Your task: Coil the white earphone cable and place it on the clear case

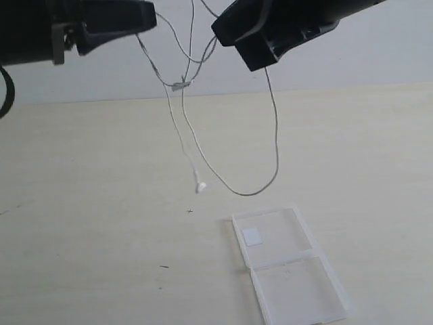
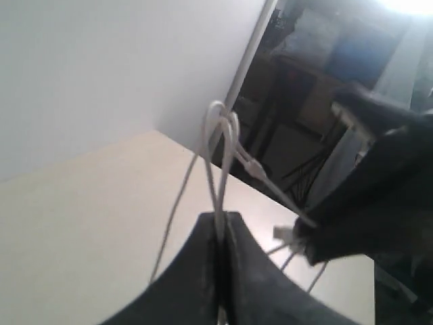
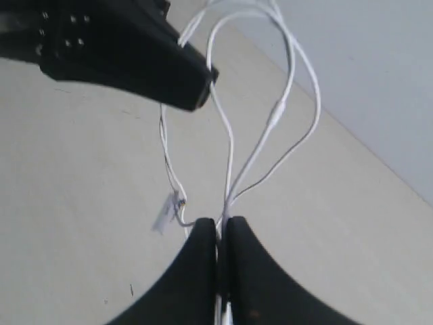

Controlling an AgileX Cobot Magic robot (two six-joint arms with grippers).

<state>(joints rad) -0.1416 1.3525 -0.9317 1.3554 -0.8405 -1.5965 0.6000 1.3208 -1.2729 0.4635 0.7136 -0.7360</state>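
The white earphone cable [image 1: 274,128] hangs in the air between my two raised grippers, its loops drooping toward the table and one earbud [image 1: 200,185] dangling low. My left gripper [image 2: 221,218] is shut on a fold of the cable [image 2: 218,139]. Strands of the cable [image 3: 270,122] rise from my right gripper [image 3: 221,222], which is also shut on it. In the exterior view the left gripper [image 1: 145,22] is at the top left and the right gripper [image 1: 233,37] at the top centre. The clear case [image 1: 289,266] lies open and flat on the table below, white sticker [image 1: 252,235] in its far half.
The pale table [image 1: 95,203] stretches under the arms, with a grey wall [image 1: 379,54] behind it. A small paper tag [image 3: 162,214] hangs on the cable near my right gripper. Dark room furniture [image 2: 304,122] shows past the table edge in the left wrist view.
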